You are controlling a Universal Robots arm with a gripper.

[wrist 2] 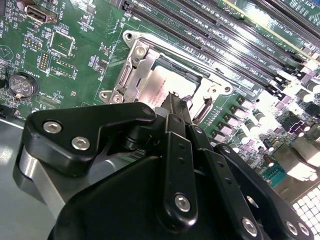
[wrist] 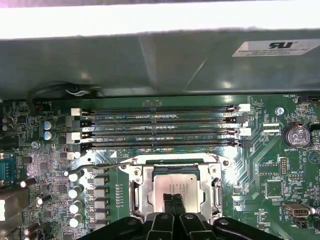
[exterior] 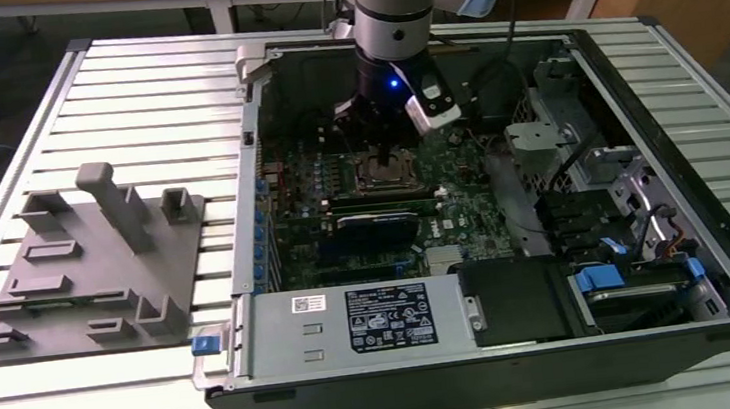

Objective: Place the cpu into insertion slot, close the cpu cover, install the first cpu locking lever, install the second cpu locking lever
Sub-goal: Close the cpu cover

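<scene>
The cpu lies flat in the insertion slot, its dull silver top facing up and square to the dark socket edge around it. That seating looks finished, so the chip needs no holding. The cpu cover appears to lie down around it, with its window framing the chip, though I cannot tell whether it is pressed fully flat. A thin wire lever runs out from the slot's corner along the side nearest the 4 long memory slots. Whether it is hooked under its catch cannot be told.

The gripper sits directly over the chip, with its jaws closed against each other and nothing between them. In the second wrist view the tips come down over the silver top, touching it or just above it. With the jaws shut like this, the tips make 1 narrow point, which suits pressing or nudging more than grasping.

The slot is mounted on the green motherboard, in the half nearer the case's far wall. The arm drops almost vertically into the open computer case, with its wrist centred over the slot and a small blue light showing on it. The case lies on its side on the slatted bench. A grey fixture tray sits well apart from it, near the bench's edge on the exterior view's left.
</scene>
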